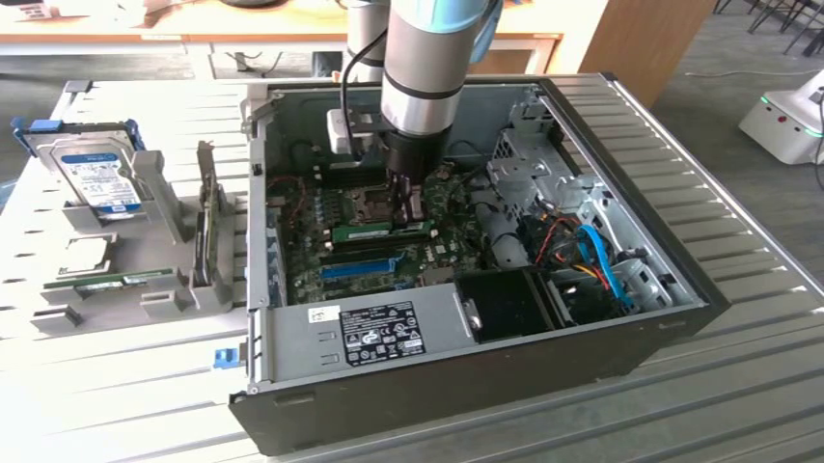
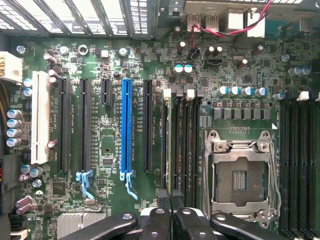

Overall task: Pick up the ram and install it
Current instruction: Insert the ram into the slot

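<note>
The ram, a narrow green stick with a pale label, stands on edge across the motherboard inside the open computer case. My gripper reaches straight down into the case, its dark fingers shut over the stick's end nearest the exterior view's right. In the wrist view the gripper has its fingertips pressed close together right over the black memory slots; the stick itself is hard to make out there.
A long blue slot and black card slots lie beside the memory slots, with the bare processor socket on the other side. Outside the case, a stand at the exterior view's left holds a hard drive, an upright grey card and another green stick.
</note>
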Robot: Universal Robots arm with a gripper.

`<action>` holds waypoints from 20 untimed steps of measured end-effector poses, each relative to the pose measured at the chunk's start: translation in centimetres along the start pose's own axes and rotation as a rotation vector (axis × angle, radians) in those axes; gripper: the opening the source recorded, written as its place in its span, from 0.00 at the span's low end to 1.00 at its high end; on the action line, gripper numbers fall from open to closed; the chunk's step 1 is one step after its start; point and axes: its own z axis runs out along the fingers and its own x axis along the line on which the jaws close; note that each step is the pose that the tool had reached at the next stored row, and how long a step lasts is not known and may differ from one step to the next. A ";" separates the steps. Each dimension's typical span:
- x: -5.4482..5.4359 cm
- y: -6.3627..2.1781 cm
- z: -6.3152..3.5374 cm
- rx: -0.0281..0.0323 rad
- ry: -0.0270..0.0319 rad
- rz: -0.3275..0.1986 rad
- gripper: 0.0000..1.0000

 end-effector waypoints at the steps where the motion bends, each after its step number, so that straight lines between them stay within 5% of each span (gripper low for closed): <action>1: 0.0 0.00 0.00 0.0010 -0.0001 -0.001 0.12; 15: 0.1 0.28 -0.01 0.0214 -0.0029 -0.011 0.12; 20: 0.2 0.32 0.00 0.0230 -0.0031 -0.011 0.12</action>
